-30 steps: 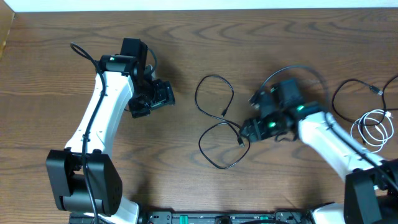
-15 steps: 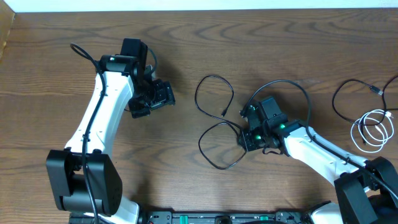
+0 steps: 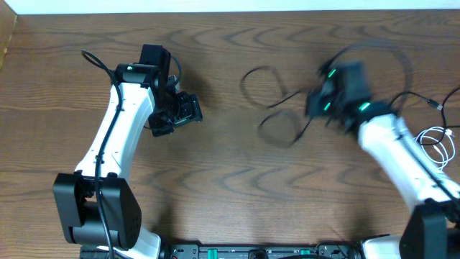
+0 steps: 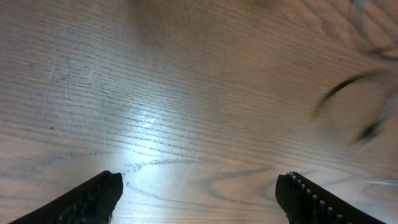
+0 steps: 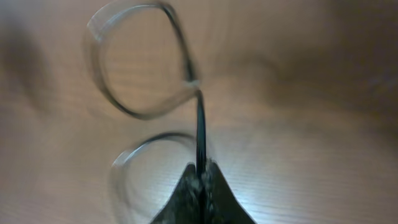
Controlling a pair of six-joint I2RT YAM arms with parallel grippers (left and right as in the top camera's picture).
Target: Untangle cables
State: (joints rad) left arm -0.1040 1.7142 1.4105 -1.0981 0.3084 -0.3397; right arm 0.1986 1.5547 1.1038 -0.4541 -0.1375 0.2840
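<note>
The table (image 3: 237,194) is brown, with dark wavy wood grain. The black cable (image 5: 200,127) shows blurred and greyish; the white cable (image 3: 447,134) looks bright. The left arm (image 3: 122,129) and right arm (image 3: 392,147) are white with black joints, and green lights (image 3: 332,72) glow on the right.

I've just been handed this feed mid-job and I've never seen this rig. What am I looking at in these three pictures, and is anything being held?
You have two white robot arms, left and right, each with a black two-finger gripper, at a brown wooden table. The top view looks straight down from a fixed camera; the other two come from cameras on each wrist, looking past that arm's own fingers. In the right wrist view, the right gripper is shut on a thin black cable whose two loops, blurred, spread out beyond it. In the left wrist view, the left gripper is open and holds nothing, over bare wood. Near the table's right edge lie a coiled white cable and another thin black cable.
</note>
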